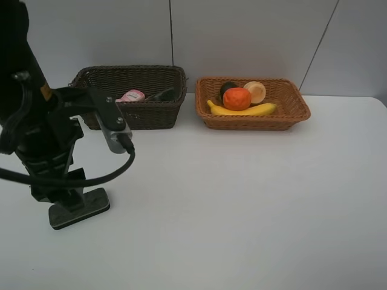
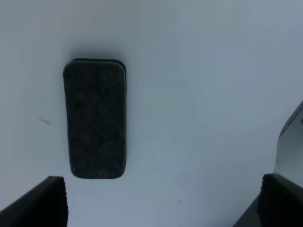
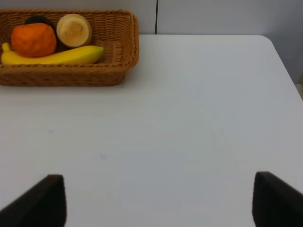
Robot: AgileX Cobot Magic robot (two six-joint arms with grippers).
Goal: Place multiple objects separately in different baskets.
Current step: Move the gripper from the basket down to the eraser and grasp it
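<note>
— Nearest the high camera stands the left arm, and just below it the dark rectangular eraser (image 1: 79, 208) lies flat on the white table (image 1: 242, 199), well apart from both baskets.

— Is it held?

— No. In the left wrist view the left gripper (image 2: 161, 201) hangs above it with its jaws spread wide and empty; the eraser sits off to one side of the gap, nearer one fingertip (image 2: 45, 201) than the other.

— And the other arm?

— Out of the high view. Its own camera shows the right gripper (image 3: 158, 201) released as well, with bare table between the fingers.

— How will the eraser handle?

— My guess: light, with a fuzzy felt face that gives a little and a stiffer backing. Not fragile and unlikely to slip. I would close across the narrow width near the middle of its length, so it does not tip. It lies low, so the fingertips must come right down to the table.

— Where does it belong?

— Probably the dark brown basket (image 1: 130, 96), where a pink bottle (image 1: 131, 95) and something dark beside it already lie. The light tan basket (image 1: 253, 104) holds fruit: a banana (image 1: 242, 110), a wrinkled orange (image 1: 237, 98), a pale round fruit (image 1: 255, 92), and a dark one (image 1: 227, 89) half hidden behind.
</note>
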